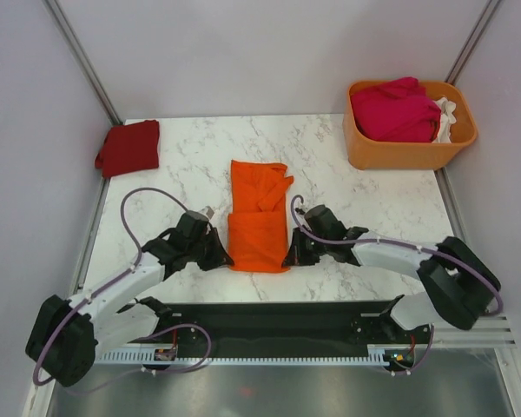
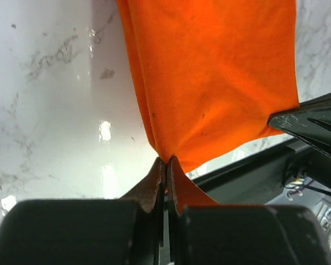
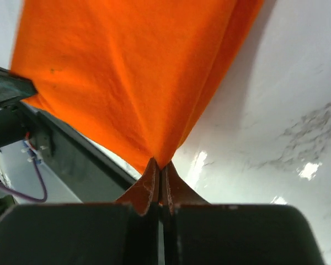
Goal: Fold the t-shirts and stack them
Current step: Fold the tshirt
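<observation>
Top view. The orange t-shirt (image 1: 259, 221) lies as a long folded strip down the middle of the bench (image 1: 356, 187), its lower half nearer the near edge. That half looks doubled over and smoother; the far half is rumpled. The left gripper (image 1: 219, 252) is against the shirt's near left corner and the right gripper (image 1: 291, 254) against its near right corner, the two facing each other across the cloth. A dark red t-shirt (image 1: 128, 148) sits folded in the far left corner of the bench. An orange basket (image 1: 399, 152) stands at the far right corner, holding a magenta t-shirt (image 1: 395, 109) in a heap and a white t-shirt (image 1: 447, 113) tucked against its right wall.

Left wrist view. The fingers (image 2: 154, 185) are pressed together, with a corner of the orange t-shirt (image 2: 215, 72) pinched between them. The cloth fans out from the pinch, drawn taut. The other gripper (image 2: 309, 124) shows at the right edge, at the other near corner of the same cloth. The white marbled bench (image 2: 49, 110) is on the left.

Right wrist view. Here too the fingers (image 3: 174, 185) are closed tight on a corner of the orange t-shirt (image 3: 127, 72), and the cloth spreads up and leftwards from the tips. The bench (image 3: 287, 110) is on the right and the dark near edge on the lower left.
</observation>
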Motion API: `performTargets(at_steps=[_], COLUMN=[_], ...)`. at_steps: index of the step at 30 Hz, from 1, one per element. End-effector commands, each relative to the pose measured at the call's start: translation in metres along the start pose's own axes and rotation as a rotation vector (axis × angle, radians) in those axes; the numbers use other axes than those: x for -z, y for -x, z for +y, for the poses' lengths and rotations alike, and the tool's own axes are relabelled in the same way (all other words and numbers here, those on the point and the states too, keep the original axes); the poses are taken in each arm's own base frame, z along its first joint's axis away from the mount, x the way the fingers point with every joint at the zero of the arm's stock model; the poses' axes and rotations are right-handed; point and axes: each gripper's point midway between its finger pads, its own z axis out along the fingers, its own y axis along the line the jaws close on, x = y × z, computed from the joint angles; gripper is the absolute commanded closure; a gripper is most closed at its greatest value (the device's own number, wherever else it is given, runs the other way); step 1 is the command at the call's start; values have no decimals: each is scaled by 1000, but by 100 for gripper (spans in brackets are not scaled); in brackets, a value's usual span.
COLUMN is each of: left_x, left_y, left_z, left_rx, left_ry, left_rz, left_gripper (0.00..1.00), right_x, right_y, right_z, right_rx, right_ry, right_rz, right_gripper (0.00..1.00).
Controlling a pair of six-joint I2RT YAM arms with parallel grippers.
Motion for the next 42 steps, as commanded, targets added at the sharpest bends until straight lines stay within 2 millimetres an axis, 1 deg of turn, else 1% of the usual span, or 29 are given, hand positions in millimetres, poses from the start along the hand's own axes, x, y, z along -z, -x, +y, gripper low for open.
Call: performTargets(at_steps=[1,4,5,7,8,10,11,12,13,14,15,16,17,19,20,21,22,23,24,25,27,31,33,34,35,36,37,39,42], left_x=[30,51,60,68,75,78,80,80,80,80,79,80,78,74,78,68,70,68,57,58,49,30,25,27,19,21,14,13,5], left_y=[-9,-7,-2,6,14,23,34,38,44,57,62,68,79,91,101,107,115,121,124,135,143,169,177,188,192,202,205,216,227], left_z=[-9,-18,-24,-31,-39,-45,-53,-54,-57,-65,-68,-72,-80,-84,-92,-87,-93,-94,-89,-91,-89,-85,-83,-83,-79,-79,-77,-77,-76], left_rx=[70,67,61,46,34,10,-1,-22,-31,-41,-59,-68,-77,-98,-106,-104,-108,-110,-110,-105,-107,-99,-100,-90,-80,-77,-70,-65,-56], left_ry=[-7,-33,-41,-46,-53,-46,-41,-27,-18,-6,2,2,8,22,13,43,36,42,69,69,83,111,113,110,119,114,118,115,117], left_rz=[18,-2,-17,-38,-57,-71,-86,-87,-93,-107,-112,-118,-127,-129,-147,-127,-135,-137,-113,-127,-114,-98,-85,-101,-84,-100,-84,-92,-90], left_gripper=[98,98,98,98,98,98,98,98,98,98,98,98,98,98,98,98,98,98,98,98,98,98,98,98,98,98,98,98,98], right_x=[30,50,56,64,68,71,72,72,77,73,74,79,76,76,76,76,80,74,75,77,71,65,58,57,53,53,49,49,44], right_y=[2,9,15,20,28,38,46,51,64,67,74,87,94,106,120,126,137,139,147,155,162,178,184,188,192,197,200,210,224], right_z=[11,24,32,38,46,50,55,56,67,62,62,72,66,66,64,64,68,63,60,63,55,46,36,37,31,32,28,30,28], right_rx=[-8,-7,1,6,16,38,47,67,85,86,94,121,118,132,120,118,131,126,119,120,107,78,56,52,38,36,24,22,12], right_ry=[-27,-9,2,1,8,-6,-14,-26,-19,-59,-75,-67,-94,-105,-119,-124,-120,-138,-148,-144,-166,-187,-197,-193,-200,-191,-195,-185,-173], right_rz=[-65,-111,-129,-142,-155,-178,-187,-193,-217,-208,-217,-243,-243,-250,-261,-265,-282,-265,-274,-286,-274,-267,-252,-254,-245,-247,-239,-249,-250], right_gripper=[100,100,100,100,100,100,100,100,100,100,100,100,100,100,100,100,100,100,100,100,100,100,100,100,100,100,100,100,100])
